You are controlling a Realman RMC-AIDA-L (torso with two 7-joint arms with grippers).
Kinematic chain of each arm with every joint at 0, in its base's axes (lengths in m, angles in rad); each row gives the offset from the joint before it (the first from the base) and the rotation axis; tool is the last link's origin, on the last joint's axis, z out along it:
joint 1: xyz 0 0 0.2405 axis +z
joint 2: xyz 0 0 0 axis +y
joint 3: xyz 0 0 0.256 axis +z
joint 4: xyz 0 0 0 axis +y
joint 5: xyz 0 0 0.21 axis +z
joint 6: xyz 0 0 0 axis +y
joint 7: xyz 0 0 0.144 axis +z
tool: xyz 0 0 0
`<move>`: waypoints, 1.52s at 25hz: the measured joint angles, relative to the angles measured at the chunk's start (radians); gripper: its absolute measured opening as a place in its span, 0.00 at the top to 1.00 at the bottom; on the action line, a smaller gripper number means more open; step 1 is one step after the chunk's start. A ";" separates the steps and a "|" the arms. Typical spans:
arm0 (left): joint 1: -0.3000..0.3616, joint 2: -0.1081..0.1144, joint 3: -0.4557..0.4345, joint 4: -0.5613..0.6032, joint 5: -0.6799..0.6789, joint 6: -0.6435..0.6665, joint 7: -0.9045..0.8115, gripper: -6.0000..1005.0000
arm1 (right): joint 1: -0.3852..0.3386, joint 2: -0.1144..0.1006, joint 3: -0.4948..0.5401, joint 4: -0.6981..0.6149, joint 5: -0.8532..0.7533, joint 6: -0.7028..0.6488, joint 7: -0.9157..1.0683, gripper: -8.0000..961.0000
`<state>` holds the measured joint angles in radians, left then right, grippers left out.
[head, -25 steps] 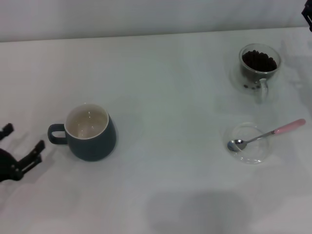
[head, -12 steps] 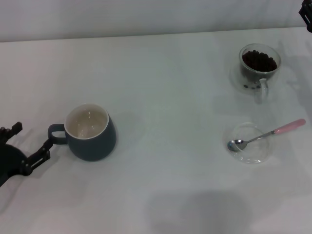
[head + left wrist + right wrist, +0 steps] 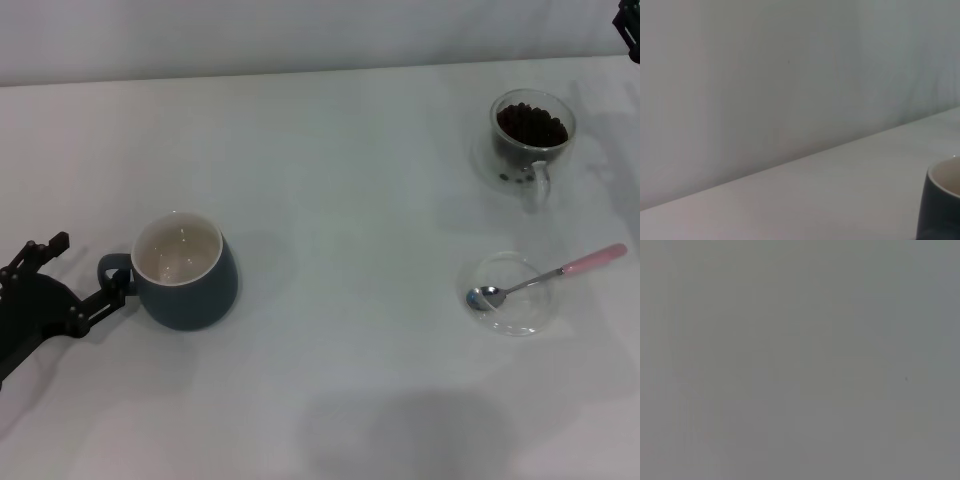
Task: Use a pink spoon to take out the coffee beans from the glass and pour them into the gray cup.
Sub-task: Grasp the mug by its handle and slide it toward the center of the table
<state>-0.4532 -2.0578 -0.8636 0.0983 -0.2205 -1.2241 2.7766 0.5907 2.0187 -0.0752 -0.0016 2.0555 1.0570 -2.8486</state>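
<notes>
Handle of the gray cup (image 3: 186, 270) at nine o'clock: my left gripper (image 3: 85, 275), jaws spread, should straddle it squarely before clamping.

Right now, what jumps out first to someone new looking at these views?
The gray cup at the table's left, cream inside and empty, with the open left gripper right at its handle. Far right, the glass heaped with dark coffee beans. In front of it, the pink spoon rests with its bowl in a clear saucer. The right gripper barely shows at the top right corner.
</notes>
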 joint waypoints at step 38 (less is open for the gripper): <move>-0.015 -0.021 0.000 -0.202 0.028 0.118 0.051 0.86 | -0.003 0.002 0.000 0.025 -0.003 0.012 0.002 0.11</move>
<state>-0.4686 -2.0787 -0.8634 -0.1033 -0.1921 -1.1064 2.8272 0.5874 2.0202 -0.0751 0.0231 2.0522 1.0694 -2.8470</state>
